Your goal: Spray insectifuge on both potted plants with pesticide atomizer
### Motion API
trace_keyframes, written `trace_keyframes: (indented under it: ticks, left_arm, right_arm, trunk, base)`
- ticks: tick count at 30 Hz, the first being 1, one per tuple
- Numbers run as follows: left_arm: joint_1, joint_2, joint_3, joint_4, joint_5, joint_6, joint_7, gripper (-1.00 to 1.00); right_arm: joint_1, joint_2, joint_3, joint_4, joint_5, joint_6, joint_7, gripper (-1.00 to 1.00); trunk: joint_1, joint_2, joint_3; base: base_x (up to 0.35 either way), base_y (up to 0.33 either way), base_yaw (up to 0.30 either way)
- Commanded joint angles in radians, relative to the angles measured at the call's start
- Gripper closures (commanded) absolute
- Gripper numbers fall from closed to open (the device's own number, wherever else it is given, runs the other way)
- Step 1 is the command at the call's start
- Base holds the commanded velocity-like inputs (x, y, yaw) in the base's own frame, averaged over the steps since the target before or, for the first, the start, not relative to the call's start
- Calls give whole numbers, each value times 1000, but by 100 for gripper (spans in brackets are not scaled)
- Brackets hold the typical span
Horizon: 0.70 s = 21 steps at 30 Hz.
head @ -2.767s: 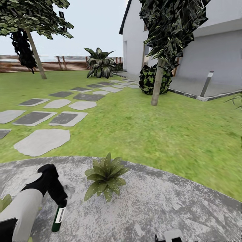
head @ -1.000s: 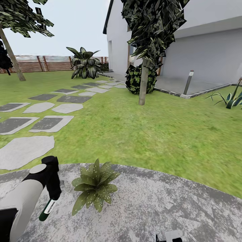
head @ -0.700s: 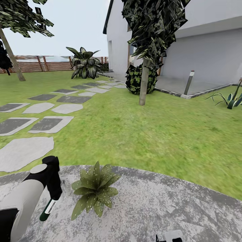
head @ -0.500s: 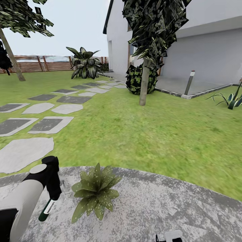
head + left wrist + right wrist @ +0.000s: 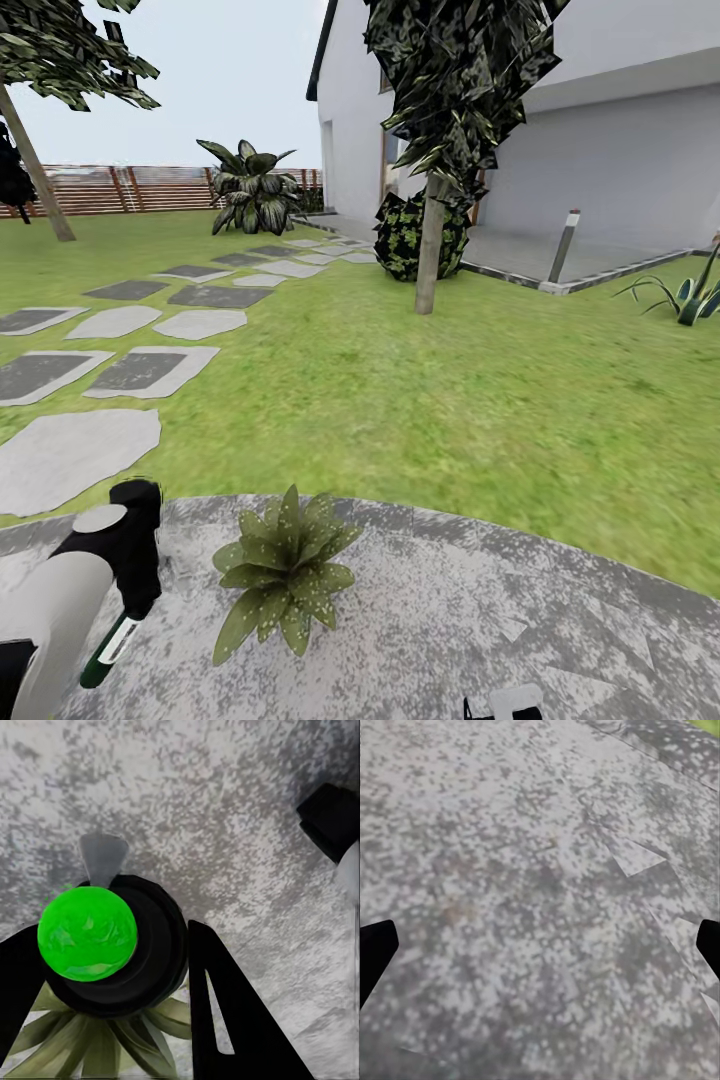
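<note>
- The left pincer [image 5: 135, 600] grips the atomizer [image 5: 108, 645], which hangs tilted with its base low, just beside the plant [image 5: 282, 570] on the patio [image 5: 480, 620].
- Risk, as I judge it: with the bottle slanted and off to one side, spray could land on paving and leave the far leaves dry; the slim, smooth bottle might also twist in the grip.
- The right pincer [image 5: 540, 945] is spread wide over bare paving, holding nothing.
- Leaves are broad, pointed, pale-speckled; the patio is rough, mottled grey; the bottle is dark green with a white label.
</note>
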Motion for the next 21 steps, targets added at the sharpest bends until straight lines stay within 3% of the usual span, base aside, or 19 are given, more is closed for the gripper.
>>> trace_keyframes:
  ticks: [1, 3, 6, 8, 10, 12, 21]
  left_arm:
    - [11, 5, 6, -1, -8, 10, -7, 100]
    - [27, 26, 7, -2, -6, 8, -7, 100]
    - [31, 32, 7, -1, 0, 8, -7, 100]
    - [32, 21, 7, 0, 4, 8, -7, 100]
    - [34, -12, 8, 0, 6, 9, -7, 100]
    - [35, -29, 9, 0, 8, 10, -7, 100]
    - [43, -30, 59, 13, 8, 10, -7, 100]
  right_arm:
    - [-1, 0, 3, 1, 10, 1, -10, -100]
    - [-1, 1, 3, 1, 10, 1, -10, -100]
    - [-1, 1, 4, 2, 11, 1, -10, -100]
    - [-1, 1, 4, 2, 11, 1, -10, -100]
    - [-1, 1, 4, 2, 12, 1, -10, -100]
    - [-1, 1, 5, 2, 11, 1, -10, -100]
    - [-1, 1, 5, 2, 12, 1, -10, -100]
  trunk:
    - [0, 0, -1]
    - [0, 0, -1]
    - [0, 0, -1]
    - [0, 0, -1]
    - [0, 0, -1]
    - [0, 0, -1]
    - [0, 0, -1]
  base:
    - [0, 0, 0]
    - [0, 0, 0]
    - [0, 0, 0]
    - [0, 0, 0]
    - [0, 0, 0]
    - [0, 0, 0]
    - [-194, 67, 0]
